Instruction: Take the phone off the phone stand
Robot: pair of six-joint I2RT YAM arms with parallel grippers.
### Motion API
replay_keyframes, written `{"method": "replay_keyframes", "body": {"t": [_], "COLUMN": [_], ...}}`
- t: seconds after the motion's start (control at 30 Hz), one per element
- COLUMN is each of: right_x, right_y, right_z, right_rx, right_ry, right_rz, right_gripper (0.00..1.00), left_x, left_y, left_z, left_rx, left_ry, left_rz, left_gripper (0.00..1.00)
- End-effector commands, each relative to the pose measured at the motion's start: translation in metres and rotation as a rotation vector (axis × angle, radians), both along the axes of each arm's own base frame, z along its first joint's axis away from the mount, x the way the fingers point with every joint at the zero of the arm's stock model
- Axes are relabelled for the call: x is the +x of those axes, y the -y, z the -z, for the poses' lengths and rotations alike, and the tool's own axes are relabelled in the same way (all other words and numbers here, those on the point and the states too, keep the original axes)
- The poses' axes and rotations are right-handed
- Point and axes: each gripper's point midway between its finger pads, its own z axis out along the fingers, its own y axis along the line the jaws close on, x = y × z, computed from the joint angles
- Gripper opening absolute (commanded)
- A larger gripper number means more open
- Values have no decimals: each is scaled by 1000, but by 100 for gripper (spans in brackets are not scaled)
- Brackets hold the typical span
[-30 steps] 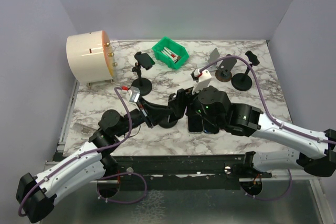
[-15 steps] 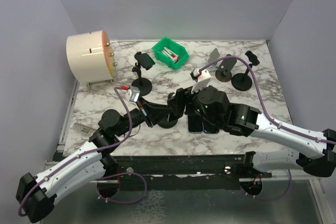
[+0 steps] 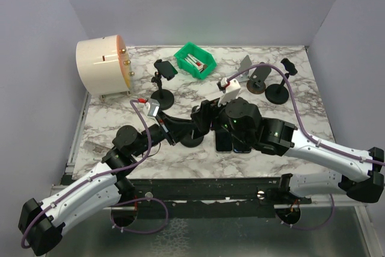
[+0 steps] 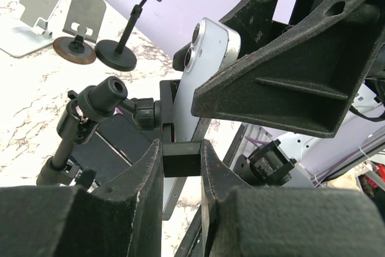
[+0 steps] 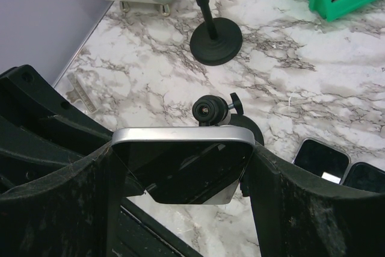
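Note:
The phone [image 5: 180, 164], silver-edged with a dark screen, stands upright between the fingers of my right gripper [image 5: 183, 161], which is shut on its two sides. Its pale back and camera lenses face the left wrist view, phone [image 4: 207, 67]. The black phone stand [image 4: 147, 112] has a jointed arm with a knob. My left gripper [image 4: 181, 148] is shut on a black block of the stand's clamp, just under the phone. From above, the left gripper [image 3: 195, 121] and the right gripper [image 3: 218, 121] meet at the table's middle. The stand's ball joint [image 5: 210, 111] shows behind the phone.
Two dark phones [image 3: 231, 141] lie flat beside the right gripper. Another clamp stand [image 3: 162, 97] stands left of centre, a third stand [image 3: 278, 91] at the back right beside two plate stands [image 3: 257, 79]. A green bin [image 3: 195, 59] and a cream drum [image 3: 102, 67] sit at the back.
My right gripper with the phone has edged slightly toward the far left. The left gripper holds its place on the stand.

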Motion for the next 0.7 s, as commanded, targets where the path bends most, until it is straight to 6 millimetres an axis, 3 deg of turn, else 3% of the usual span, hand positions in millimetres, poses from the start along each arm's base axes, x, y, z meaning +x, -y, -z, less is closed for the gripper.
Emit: {"method": "replay_keyframes", "body": {"t": [0.0, 0.4, 0.67], "right_x": [0, -2, -2], "right_y": [-6, -9, -9], "right_z": [-1, 4, 6], "right_rx": [27, 18, 8], "right_ry": [-19, -32, -29], "right_rz": [-3, -23, -25], "right_gripper": [69, 86, 89], "left_x": [6, 4, 4], "left_y": [-4, -5, -5], "left_z": [2, 3, 4], "left_rx": [9, 10, 12], "left_ry": [1, 4, 3], "left_rz": [-34, -30, -31], "left_gripper": [0, 0, 0]}}
